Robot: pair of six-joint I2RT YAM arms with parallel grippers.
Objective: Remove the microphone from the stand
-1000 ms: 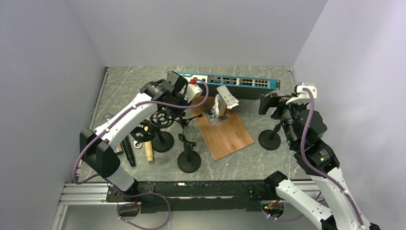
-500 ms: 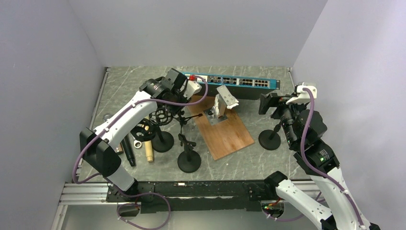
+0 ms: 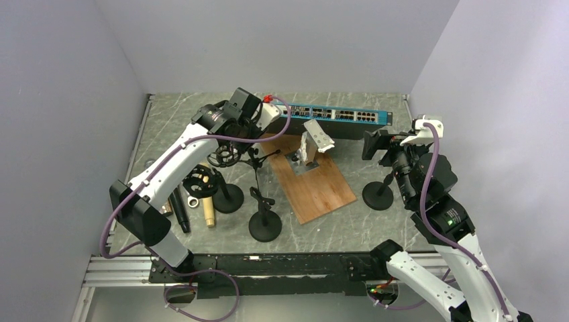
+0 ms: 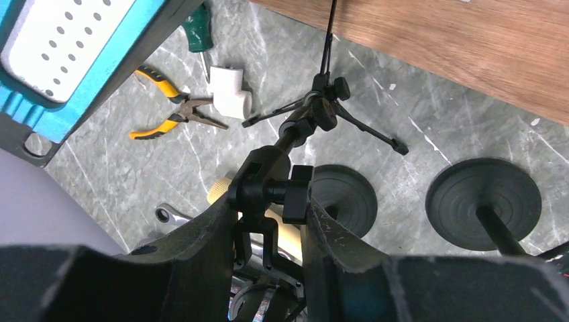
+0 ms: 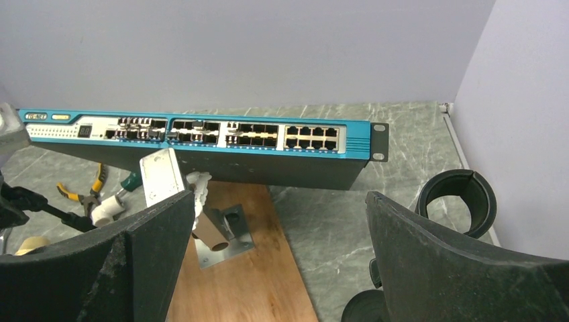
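Left gripper (image 4: pixel 268 215): narrowed on the mount (image 4: pixel 265 184) atop the stand (image 4: pixel 315 117).
Microphone (image 3: pixel 225 157): in that mount, mostly hidden.
Right gripper (image 5: pixel 278 215): wide, empty, well apart.
Advice: a straight lift seemed best; the stand might tip.

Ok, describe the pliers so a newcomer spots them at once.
Find the blue network switch at the back. In front of its left end lie the pliers, beside a white pipe fitting and a green-handled screwdriver. Only they have yellow-and-black handles.
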